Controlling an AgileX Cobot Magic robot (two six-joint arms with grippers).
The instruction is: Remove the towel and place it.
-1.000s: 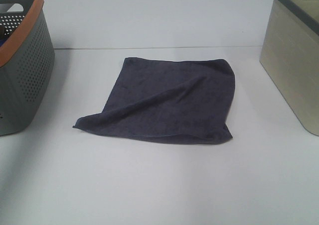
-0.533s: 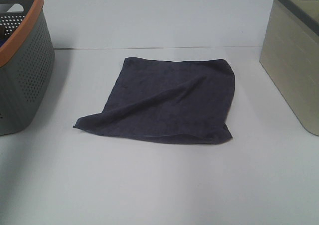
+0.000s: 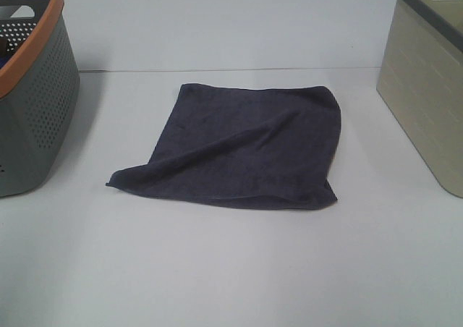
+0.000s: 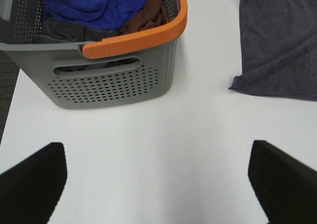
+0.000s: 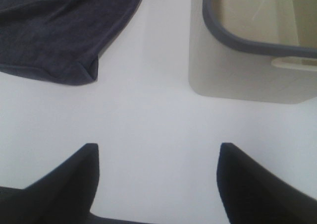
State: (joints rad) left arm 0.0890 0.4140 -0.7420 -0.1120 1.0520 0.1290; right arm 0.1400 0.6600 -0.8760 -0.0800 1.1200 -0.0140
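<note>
Your towel (image 3: pixel 242 150) lies spread on the table (image 3: pixel 231 269) between the grey basket (image 3: pixel 32 88) and the beige bin (image 3: pixel 427 81), touching neither, so it looks already set down in the open. One diagonal ridge runs to its raised front-left corner. Both your left gripper (image 4: pixel 157 182) and right gripper (image 5: pixel 157 177) hang back over bare table with fingers spread wide, holding nothing

one towel (image 3: pixel 246 150), two baskets (grey-orange (image 3: pixel 32 88), beige (image 3: pixel 427 74)), two pincers
</note>
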